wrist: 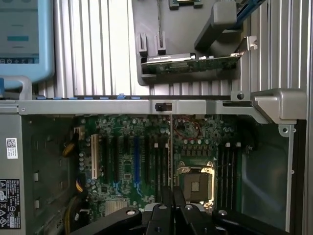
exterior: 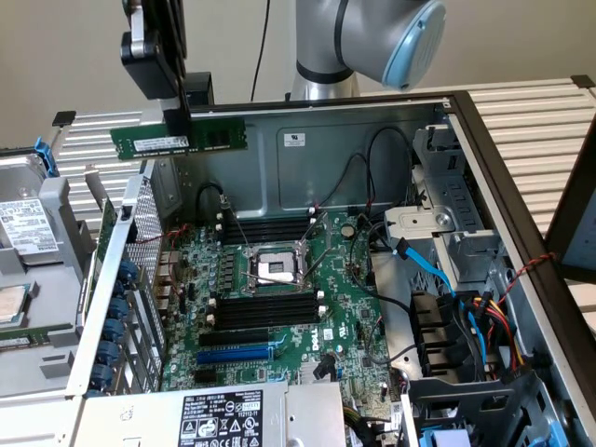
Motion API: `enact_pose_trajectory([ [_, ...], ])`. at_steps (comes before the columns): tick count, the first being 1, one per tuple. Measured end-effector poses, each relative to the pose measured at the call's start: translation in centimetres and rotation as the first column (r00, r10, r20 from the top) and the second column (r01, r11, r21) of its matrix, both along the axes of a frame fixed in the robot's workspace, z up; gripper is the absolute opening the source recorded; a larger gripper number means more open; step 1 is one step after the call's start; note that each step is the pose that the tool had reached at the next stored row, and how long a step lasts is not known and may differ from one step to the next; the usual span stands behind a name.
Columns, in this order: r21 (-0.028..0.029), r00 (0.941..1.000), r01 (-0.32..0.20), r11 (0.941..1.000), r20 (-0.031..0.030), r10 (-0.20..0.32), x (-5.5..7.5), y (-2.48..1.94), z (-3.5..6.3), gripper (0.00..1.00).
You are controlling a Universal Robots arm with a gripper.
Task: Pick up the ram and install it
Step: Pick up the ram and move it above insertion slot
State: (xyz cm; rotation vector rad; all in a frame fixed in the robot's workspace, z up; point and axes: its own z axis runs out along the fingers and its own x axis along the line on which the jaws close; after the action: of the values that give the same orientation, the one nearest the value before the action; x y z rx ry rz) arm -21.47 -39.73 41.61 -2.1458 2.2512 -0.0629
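The ram (exterior: 216,136) is a long green stick held level in the air, above the rear left corner of the open computer case (exterior: 372,112). My gripper (exterior: 179,128) is shut on it near its middle, coming down from above. In the wrist view the ram (wrist: 171,147) appears edge-on as a thin line running out from between my gripper (wrist: 172,208) fingers. Below lies the green motherboard (exterior: 354,317), with black memory slots (exterior: 270,228) behind the CPU socket (exterior: 277,267) and more memory slots (exterior: 270,309) in front of it.
A blue expansion slot (exterior: 237,354) lies near the case front. Black and coloured cables (exterior: 466,307) and a drive cage (exterior: 447,186) crowd the exterior view's right. A labelled power supply (exterior: 219,416) sits at the front. A removed card bracket and board (exterior: 28,279) rest outside on the left.
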Motion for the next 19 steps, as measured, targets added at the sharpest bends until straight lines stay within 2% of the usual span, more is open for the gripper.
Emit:
enact_pose_trajectory([
  [11, 0.0001, 0.9999, 0.014, 0.9999, 0.0001, -0.014, 2.0, 0.50, -0.06, 0.12],
  [19, 0.0010, 0.9998, 0.018, 0.9998, 0.0001, -0.018, 3.8, 0.78, -0.66, 0.12],
])
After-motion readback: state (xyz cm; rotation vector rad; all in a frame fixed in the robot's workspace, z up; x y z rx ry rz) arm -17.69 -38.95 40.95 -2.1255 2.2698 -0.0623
